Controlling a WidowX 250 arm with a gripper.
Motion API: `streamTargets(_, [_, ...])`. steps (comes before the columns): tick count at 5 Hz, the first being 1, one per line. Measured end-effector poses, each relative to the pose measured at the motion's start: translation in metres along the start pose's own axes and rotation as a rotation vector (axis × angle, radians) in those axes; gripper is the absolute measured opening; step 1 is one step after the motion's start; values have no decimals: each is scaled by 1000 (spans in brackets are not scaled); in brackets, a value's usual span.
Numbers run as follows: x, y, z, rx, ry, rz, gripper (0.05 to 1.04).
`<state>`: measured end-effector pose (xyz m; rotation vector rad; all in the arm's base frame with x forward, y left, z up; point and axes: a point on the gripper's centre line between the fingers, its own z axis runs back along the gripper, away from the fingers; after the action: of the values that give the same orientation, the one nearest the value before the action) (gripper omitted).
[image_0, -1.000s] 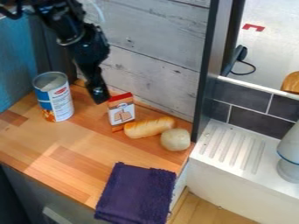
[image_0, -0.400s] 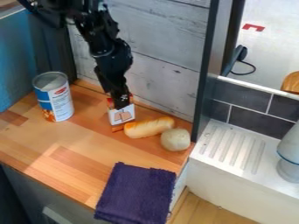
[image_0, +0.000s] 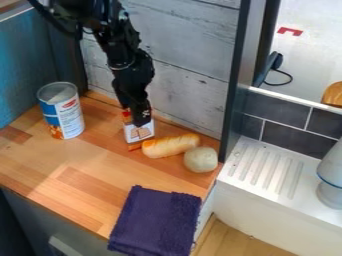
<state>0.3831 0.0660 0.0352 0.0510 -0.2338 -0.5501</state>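
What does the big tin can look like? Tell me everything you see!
The tin can is a tall, round cylinder that looks like metal, with a shiny grey rim. Its label is blue and white, with a red patch and orangey colours near the bottom. It stands upright on the wooden counter, close to the back. Only the counter touches it. I can't tell whether its top is open.

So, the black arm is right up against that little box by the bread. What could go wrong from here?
The gripper is at the top of the small upright carton, so a slight misplacement might tip it over.

The bread loaf lies close beside the carton, so a sideways knock could nudge it into the pale round item, which sits near the counter's edge and might roll off.
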Motion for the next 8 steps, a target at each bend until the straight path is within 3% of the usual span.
streamTargets(1, [-2, 6, -3, 51, -3, 79, 685])
streamTargets(2, [-4, 6, -4, 51, 1, 91, 449])
streamTargets(4, [-10, -3, 9, 47, -20, 102, 394])
streamTargets(5, [-20, -4, 42, 98, -84, 158, 393])
streamTargets(6, [-50, -14, 53, 228, -73, 254, 393])
streamTargets(7, [-74, -39, 69, 311, -46, 362, 393])
streamTargets(8, [-97, -61, 78, 307, -42, 489, 393])
